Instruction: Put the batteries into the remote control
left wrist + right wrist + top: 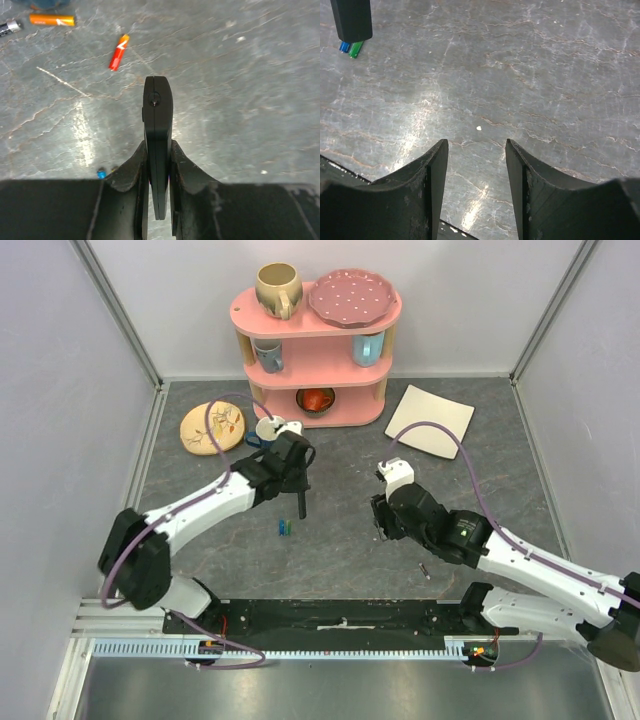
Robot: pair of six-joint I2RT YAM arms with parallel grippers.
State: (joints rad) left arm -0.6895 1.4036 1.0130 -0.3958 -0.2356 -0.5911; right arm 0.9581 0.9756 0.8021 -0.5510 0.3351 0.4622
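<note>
Work on the remote, seen from our side of the table (350,540): nearest us, a small dark bit (424,570), too small to name, lies by the right arm (540,565). Just beyond, the right gripper (476,145) hangs low over bare table, jaws spread with nothing between them; we read that as readiness for a pick. To its left lie a blue battery (343,46) and a green battery (355,49), side by side. Close over them the left gripper (158,146) pinches the remote (157,112) by its flat sides, on end, tip down, likely to present it for loading. Farther off lie an orange-red battery (118,52), an orange battery (52,20) and a silvery battery (10,27). At the back stands a pink shelf (315,350).
</note>
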